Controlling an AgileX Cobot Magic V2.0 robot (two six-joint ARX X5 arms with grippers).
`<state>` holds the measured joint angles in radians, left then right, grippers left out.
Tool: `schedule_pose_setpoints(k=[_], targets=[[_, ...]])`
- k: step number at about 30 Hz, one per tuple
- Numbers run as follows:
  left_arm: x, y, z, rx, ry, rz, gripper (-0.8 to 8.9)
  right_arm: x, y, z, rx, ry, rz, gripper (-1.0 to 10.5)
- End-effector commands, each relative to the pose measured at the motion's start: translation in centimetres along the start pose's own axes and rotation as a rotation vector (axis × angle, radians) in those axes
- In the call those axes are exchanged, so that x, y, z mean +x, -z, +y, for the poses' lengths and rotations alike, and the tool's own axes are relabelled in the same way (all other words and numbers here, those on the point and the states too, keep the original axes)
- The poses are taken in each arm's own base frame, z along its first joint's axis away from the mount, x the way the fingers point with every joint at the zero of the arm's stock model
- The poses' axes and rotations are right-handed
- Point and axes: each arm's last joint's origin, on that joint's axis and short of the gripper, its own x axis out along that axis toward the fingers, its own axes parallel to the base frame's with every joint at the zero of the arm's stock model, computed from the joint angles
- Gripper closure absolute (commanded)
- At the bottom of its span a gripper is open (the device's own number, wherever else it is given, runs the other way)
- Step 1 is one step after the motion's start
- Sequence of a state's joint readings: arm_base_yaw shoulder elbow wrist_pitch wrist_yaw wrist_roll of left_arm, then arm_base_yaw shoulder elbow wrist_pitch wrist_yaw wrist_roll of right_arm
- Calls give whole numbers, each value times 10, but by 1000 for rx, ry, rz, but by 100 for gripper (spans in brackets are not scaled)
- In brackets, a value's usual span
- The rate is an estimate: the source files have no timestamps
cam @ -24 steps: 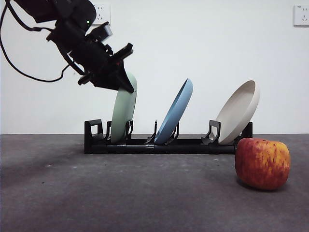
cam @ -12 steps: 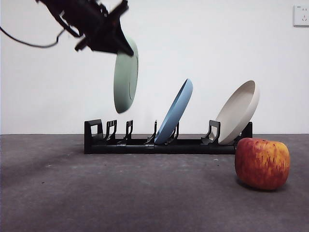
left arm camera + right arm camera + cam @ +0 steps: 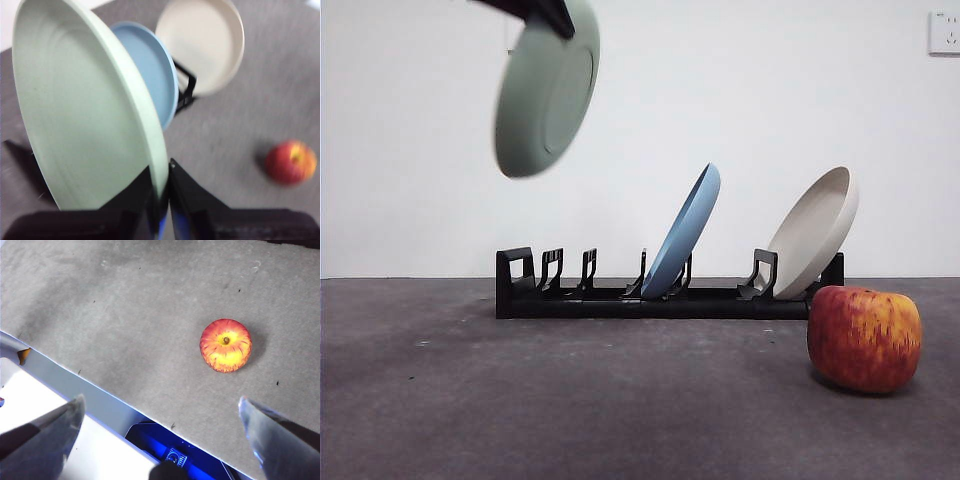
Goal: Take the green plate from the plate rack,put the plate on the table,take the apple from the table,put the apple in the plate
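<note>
Left gripper (image 3: 161,192) pinches green plate (image 3: 546,88) by its rim, upper left, above rack (image 3: 660,296). Thin edge grip, plate may swing or slip. Right gripper (image 3: 160,412) wide, waiting; apple (image 3: 864,338) lower right on table (image 3: 570,400).

Front view: sitting low, about level with the tabletop (image 3: 570,400), facing straight across it toward a white wall; the plate rack (image 3: 620,298) and apple (image 3: 864,338) are standing near and large.

Left wrist view: riding on the left end effector (image 3: 161,200), looking along its jaws from very close to the green plate (image 3: 85,115), angling down past it to the tabletop.

Right wrist view: riding on the right end effector (image 3: 160,410), looking steeply down from well above the tabletop, over its edge.

Shared: all three are taking in the apple and the surrounding tabletop; front and left wrist are also sharing the rack and plates.
</note>
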<state>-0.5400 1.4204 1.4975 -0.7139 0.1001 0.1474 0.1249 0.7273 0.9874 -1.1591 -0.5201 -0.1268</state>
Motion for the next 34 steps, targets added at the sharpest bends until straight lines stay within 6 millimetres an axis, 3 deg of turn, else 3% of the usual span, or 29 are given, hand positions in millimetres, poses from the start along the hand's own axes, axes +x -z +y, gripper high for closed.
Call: schedule_pose_setpoints(k=[1,7,11,21,34], targets=[[-5,3,-28,159,-69,67,822,0,0,0,5,0,0,257],[-3,16,-81,327,-137,211,821,0,0,1,6,-4,2,257],[11,31,-110,424,-150,268,821,0,1,1,8,-4,4,257],[70,92,-143,519,-108,352,821,0,3,1,18,-8,22,257],[144,147,-182,754,-146,524,821,0,3,1,18,-8,22,257]])
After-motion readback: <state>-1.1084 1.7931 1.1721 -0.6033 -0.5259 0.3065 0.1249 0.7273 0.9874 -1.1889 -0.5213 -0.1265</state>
